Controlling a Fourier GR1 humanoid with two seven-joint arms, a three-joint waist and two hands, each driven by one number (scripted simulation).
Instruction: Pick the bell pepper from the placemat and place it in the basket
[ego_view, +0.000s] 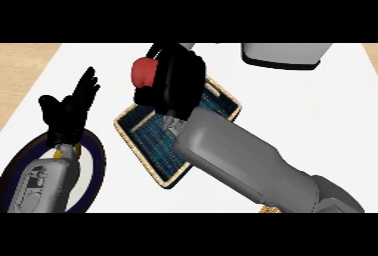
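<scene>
Right hand (177, 75) has the bell pepper (142, 70); its fingers (161, 96) are curled round the red body, pinching it against the palm, most of the pepper showing on the side of the fingers that faces the left hand; pepper looks lifted, at the far left edge of the basket, not lying in it; can't tell its long axis, too much is hidden by the grip; stem not visible

What the next move turns on: the basket (284, 54), which I take to be the blue woven tray with the pale rim, sits right under the right hand, with the pepper by its edge; so the carry likely goes only a little toward the robot's right and down; right hand is plainly the nearer one to the basket

Left hand (70, 110) rests over the plate (102, 160), fingers (87, 85) straight and spread, pointing up, holding nothing; it is on the pepper side of the gripping fingers, near but not touching; no part in this step, I'd judge
</scene>
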